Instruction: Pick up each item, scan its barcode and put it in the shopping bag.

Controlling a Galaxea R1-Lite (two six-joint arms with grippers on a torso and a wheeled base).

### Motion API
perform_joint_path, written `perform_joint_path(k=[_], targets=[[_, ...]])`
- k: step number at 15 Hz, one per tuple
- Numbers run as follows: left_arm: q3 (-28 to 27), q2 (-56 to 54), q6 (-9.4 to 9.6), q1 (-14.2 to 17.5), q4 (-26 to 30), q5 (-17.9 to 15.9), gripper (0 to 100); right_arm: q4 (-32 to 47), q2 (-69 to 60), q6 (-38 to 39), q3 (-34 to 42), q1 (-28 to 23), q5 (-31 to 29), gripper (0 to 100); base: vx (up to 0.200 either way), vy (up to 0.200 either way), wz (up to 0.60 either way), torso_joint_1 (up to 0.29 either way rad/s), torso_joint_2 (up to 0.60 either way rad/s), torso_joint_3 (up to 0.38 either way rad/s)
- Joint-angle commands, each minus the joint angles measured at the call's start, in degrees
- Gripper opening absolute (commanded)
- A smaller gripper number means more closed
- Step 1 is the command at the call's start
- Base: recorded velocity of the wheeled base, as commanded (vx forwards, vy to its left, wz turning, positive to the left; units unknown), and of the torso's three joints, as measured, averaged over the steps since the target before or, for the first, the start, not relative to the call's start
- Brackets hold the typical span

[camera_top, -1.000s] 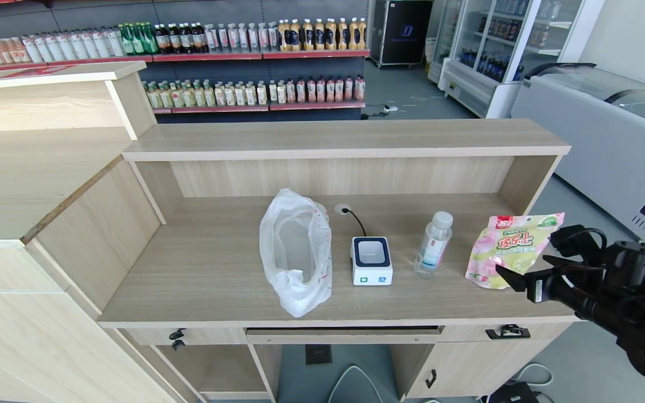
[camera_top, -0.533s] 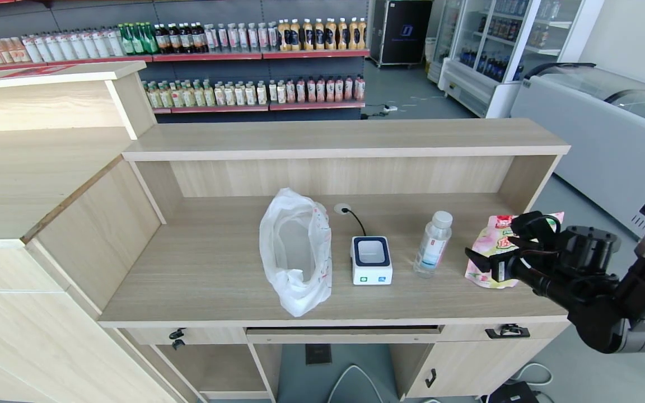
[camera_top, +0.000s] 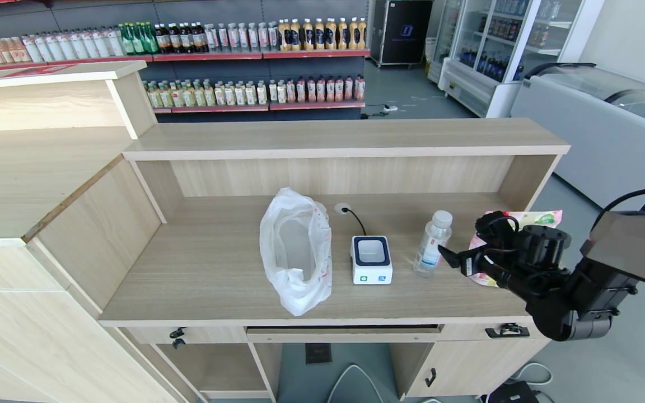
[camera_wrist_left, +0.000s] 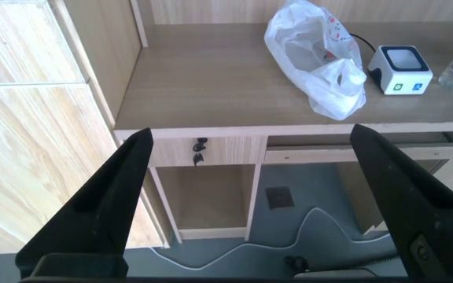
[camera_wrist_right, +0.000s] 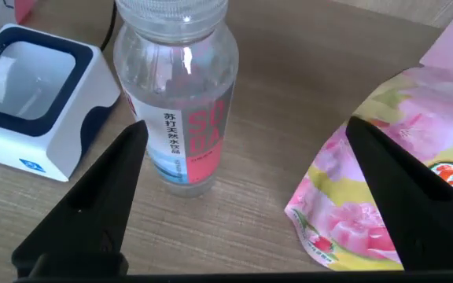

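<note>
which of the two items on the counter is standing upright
The clear plastic bottle beside the white scanner stands upright; the pink-and-green snack pouch does too.

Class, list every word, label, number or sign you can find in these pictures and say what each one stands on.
Bottle label: upright columns of lettering, partly curving out of sight.
Pouch: large red characters, cut off at the picture's edge.
Scanner: two small icons, no words.
Shopping bag: red print, too small to read.
Freezer: blue signs, too small to read.
</note>
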Motion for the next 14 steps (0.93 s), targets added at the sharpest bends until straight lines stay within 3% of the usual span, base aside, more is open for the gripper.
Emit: perform_joint_path(k=[1,14], targets=[[0.01,0.01,0.0,0.0,-0.01,0.01,100,0.18,2.53,-0.02,-2.19,0.54,0.12,100,0.0,0.0,0.0,0.0,0.0,0.0],[0.01,0.01,0.0,0.0,-0.01,0.01,100,2.73,12.81,0.42,-18.19,5.29,0.74,100,0.0,0.0,0.0,0.0,0.0,0.0]])
